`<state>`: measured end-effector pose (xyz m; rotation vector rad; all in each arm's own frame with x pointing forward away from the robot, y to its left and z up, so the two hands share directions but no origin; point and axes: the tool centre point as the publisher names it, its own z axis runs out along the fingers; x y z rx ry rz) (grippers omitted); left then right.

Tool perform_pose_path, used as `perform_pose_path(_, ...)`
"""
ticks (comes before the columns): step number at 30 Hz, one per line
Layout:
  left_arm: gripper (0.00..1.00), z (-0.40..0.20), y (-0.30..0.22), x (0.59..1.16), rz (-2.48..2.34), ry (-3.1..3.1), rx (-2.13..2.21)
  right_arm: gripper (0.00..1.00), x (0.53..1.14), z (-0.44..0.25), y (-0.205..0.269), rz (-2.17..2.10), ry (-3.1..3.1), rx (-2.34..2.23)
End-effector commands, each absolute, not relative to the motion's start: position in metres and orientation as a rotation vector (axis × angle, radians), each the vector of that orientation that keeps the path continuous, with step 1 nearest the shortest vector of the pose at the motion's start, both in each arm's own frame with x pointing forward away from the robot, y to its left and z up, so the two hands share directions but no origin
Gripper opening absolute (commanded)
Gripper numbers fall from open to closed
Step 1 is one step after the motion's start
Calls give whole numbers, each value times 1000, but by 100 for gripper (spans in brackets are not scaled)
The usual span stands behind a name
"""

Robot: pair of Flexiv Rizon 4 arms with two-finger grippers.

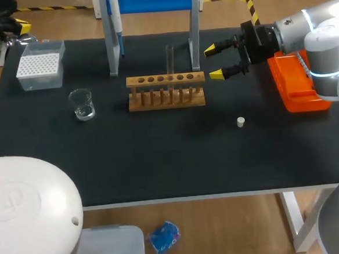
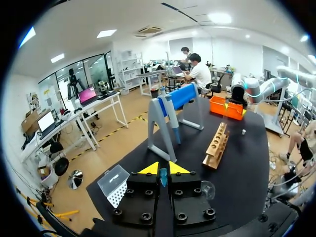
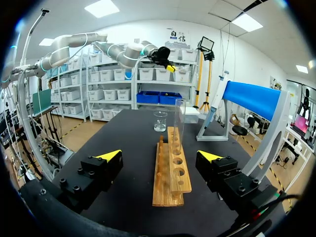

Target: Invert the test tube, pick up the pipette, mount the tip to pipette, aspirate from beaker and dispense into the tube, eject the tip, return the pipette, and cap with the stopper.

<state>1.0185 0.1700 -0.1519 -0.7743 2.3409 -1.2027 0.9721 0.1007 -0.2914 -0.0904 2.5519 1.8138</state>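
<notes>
Beside the right end of the wooden rack, right jaws gape wide, holding nothing; left jaws sit together; test tube stands upright, long axis vertical

We look down on the table from above. Our wrist cameras face each other, low and high, sharing the rack.

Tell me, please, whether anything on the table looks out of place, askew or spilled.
Only the white stopper stands out: it lies alone on the black mat, apart from the wooden rack. The test tube stands upright in the rack, and I see no spill or damage.
</notes>
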Motion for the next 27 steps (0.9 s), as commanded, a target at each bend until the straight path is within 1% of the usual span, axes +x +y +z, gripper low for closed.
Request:
perform_pose_path(1, 0, -145, 147, 1013, -1198, 2431, -683, 100, 972, -292, 100, 1812, 2553, -91)
perform_pose_path(7, 0, -127, 57, 970, -1242, 2596, -432, 100, 972, -292, 100, 1812, 2553, -91)
perform_pose_path(12, 0, -125, 3, 936, -1286, 2685, -343, 100, 972, -292, 100, 1812, 2553, -91)
perform_pose_path(15, 0, -129, -21, 921, -1301, 2720, -347, 100, 972, -292, 100, 1812, 2553, -91)
perform_pose_path(21, 0, -149, -53, 910, -1337, 2719, -445, 100, 972, -292, 100, 1812, 2553, -91)
perform_pose_path(27, 0, -152, -56, 909, -1335, 2719, -465, 100, 972, -292, 100, 1812, 2553, -91)
